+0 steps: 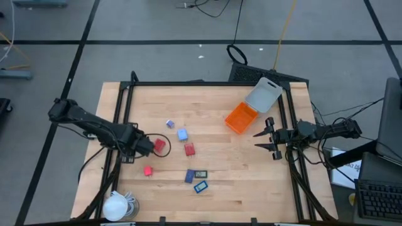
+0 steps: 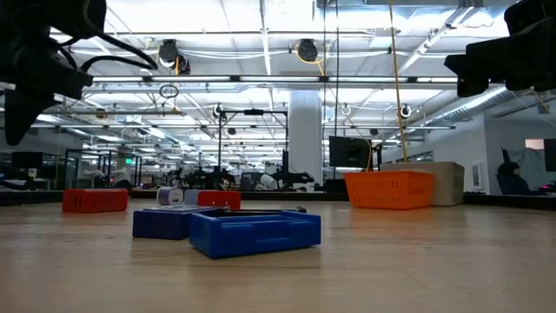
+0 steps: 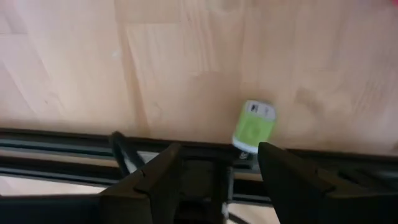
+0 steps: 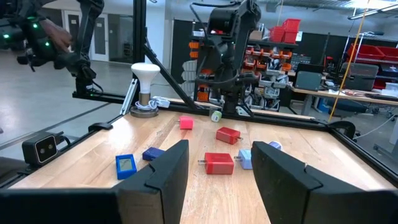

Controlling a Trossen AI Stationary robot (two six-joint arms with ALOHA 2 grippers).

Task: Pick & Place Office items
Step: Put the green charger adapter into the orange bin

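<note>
The left gripper (image 1: 143, 145) is positioned over the left part of the table (image 1: 251, 188), pointing down. Its two fingers (image 3: 163, 177) stand apart with nothing clamped between them. In the left wrist view, a small green-and-white piece (image 3: 254, 126) lies on the wood just beyond the fingertips, close to the black frame rail (image 3: 74, 140). The fingers do not touch it.

The office items are placed as follows:
- A red block (image 1: 159, 146) lies just beside the left gripper, toward the table centre.
- A second red block (image 1: 189, 149) lies further toward the centre.
- A smaller red piece (image 1: 148, 170) lies nearer the front edge.
- A pale blue cube (image 1: 183, 134) and a purple cube (image 1: 169, 124) lie behind the red blocks, near each other.
- A blue flat rectangle (image 1: 190, 176) and a dark flat rectangle (image 1: 200, 174) lie side by side.
- A further blue rectangle (image 1: 200, 186) lies just in front of them.

The right gripper (image 1: 264, 140) is held above the right part of the table, well apart from the items. Its fingers are spread and empty. Just behind it is the orange tray (image 1: 241, 117), with the grey lid (image 1: 262, 95) against its far side. A white round lump (image 1: 116, 206) rests at the front left corner.
</note>
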